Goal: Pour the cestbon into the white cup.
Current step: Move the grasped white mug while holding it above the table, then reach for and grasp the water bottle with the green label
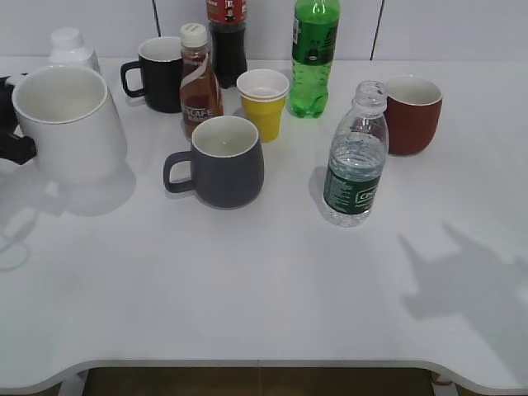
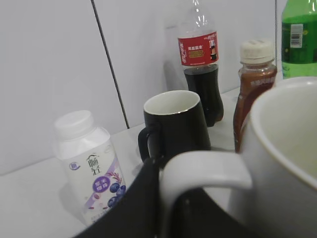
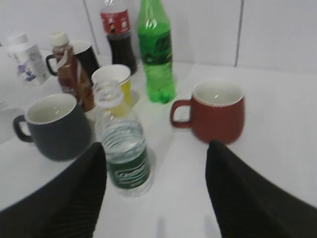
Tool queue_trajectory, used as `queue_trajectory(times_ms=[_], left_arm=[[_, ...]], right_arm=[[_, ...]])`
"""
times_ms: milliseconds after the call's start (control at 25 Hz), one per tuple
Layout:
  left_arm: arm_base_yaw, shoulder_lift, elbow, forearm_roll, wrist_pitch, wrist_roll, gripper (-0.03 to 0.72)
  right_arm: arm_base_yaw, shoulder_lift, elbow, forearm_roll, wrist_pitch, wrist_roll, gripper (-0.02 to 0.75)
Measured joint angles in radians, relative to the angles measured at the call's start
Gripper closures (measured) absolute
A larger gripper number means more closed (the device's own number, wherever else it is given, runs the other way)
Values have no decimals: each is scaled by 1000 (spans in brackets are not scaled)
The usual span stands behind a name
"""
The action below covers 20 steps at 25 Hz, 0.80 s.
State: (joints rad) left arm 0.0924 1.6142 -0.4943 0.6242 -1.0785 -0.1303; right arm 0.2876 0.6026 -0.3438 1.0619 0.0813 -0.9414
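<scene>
The cestbon [image 1: 355, 165] stands upright and uncapped on the white table, right of centre, partly filled with water. It also shows in the right wrist view [image 3: 125, 156], just ahead of my open, empty right gripper [image 3: 156, 193], close to its left finger. The right gripper itself is out of the exterior view. The white cup [image 1: 70, 124] is at the far left. My left gripper [image 1: 12, 120] is shut on its handle. In the left wrist view the black fingers [image 2: 166, 203] clamp the white cup's handle [image 2: 205, 166].
A dark grey mug [image 1: 223, 161] stands at centre. Behind it are a brown coffee bottle [image 1: 198, 82], a black mug [image 1: 157, 74], a yellow paper cup [image 1: 264, 103], a cola bottle [image 1: 227, 37] and a green soda bottle [image 1: 312, 58]. A red-brown mug [image 1: 411, 114] is right of the cestbon. A white yogurt bottle [image 1: 70, 45] stands behind the white cup.
</scene>
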Motion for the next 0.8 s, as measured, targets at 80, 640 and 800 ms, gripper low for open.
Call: queue_trajectory(times_ms=[80, 640, 800], left_arm=[[0, -2, 0, 2, 3, -15, 660], [0, -4, 0, 12, 4, -25, 660], [0, -4, 0, 12, 2, -25, 660]], right_arm=[[72, 0, 36, 53, -73, -28, 277], [231, 284, -112, -331, 167, -9, 346], [262, 400, -110, -244, 23, 184, 406]])
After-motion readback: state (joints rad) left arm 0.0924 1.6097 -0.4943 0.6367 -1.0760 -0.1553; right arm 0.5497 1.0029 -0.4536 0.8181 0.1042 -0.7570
